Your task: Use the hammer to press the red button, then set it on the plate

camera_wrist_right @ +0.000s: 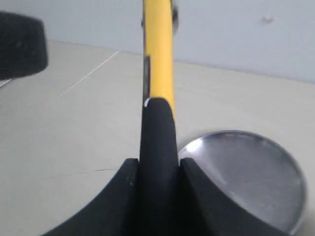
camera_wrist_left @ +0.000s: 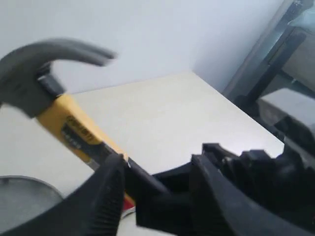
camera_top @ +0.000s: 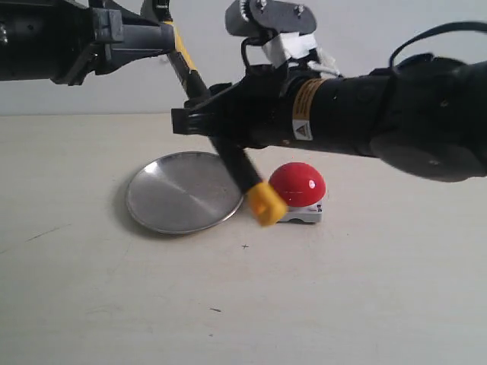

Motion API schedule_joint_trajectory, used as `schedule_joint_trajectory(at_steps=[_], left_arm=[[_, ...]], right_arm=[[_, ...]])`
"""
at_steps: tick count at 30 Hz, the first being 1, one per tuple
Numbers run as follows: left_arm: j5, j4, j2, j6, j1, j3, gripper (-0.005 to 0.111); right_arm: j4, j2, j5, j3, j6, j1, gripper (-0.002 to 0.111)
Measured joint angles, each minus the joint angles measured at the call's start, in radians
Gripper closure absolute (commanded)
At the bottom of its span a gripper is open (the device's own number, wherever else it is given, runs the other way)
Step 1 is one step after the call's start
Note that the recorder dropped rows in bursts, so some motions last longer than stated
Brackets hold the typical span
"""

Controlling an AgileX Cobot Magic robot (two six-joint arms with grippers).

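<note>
Now the right gripper (camera_wrist_right: 158,169) is clamped on the black handle of the hammer (camera_top: 243,176), which hangs tilted over the bench (camera_top: 365,289), yellow end low between plate (camera_top: 175,201) and button (camera_top: 298,184) toward the far edge, while the left gripper (camera_wrist_left: 157,172) is about half open and closing, gripping nothing.

Soft even light, my wrist views blurry around hammer (camera_wrist_left: 44,64), glare across plate (camera_top: 167,199), faint shadow under plate
</note>
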Motion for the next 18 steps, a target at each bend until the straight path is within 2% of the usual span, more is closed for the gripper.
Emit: schedule_joint_trajectory(at_steps=[2,3,5,7,9,12,15,18], left_arm=[[0.004,0.000,-0.044,0.000,0.000,0.032,0.105],[0.007,0.000,-0.058,0.002,0.000,0.048,0.106],[0.008,0.000,-0.093,0.031,0.000,0.089,0.107],[-0.032,-0.059,-0.176,0.149,0.000,0.192,0.107],[-0.125,-0.136,-0.256,0.269,0.000,0.295,0.107],[-0.241,-0.160,-0.387,0.353,0.000,0.397,0.107],[-0.346,-0.169,-0.586,0.410,0.000,0.477,0.107],[-0.383,-0.172,-0.733,0.418,0.000,0.526,0.107]], right_arm=[[0.000,-0.071,0.155,0.005,-0.019,0.000,0.108],[0.002,-0.087,0.201,0.005,-0.023,0.000,0.108],[0.009,-0.136,0.288,0.005,-0.023,0.000,0.108],[0.011,-0.229,0.408,0.005,-0.030,0.000,0.108],[0.011,-0.281,0.526,0.005,-0.055,0.000,0.108],[0.017,-0.329,0.649,0.018,-0.082,0.000,0.108],[0.026,-0.362,0.667,0.059,-0.093,0.000,0.108],[0.033,-0.370,0.665,0.086,-0.093,0.000,0.108]])
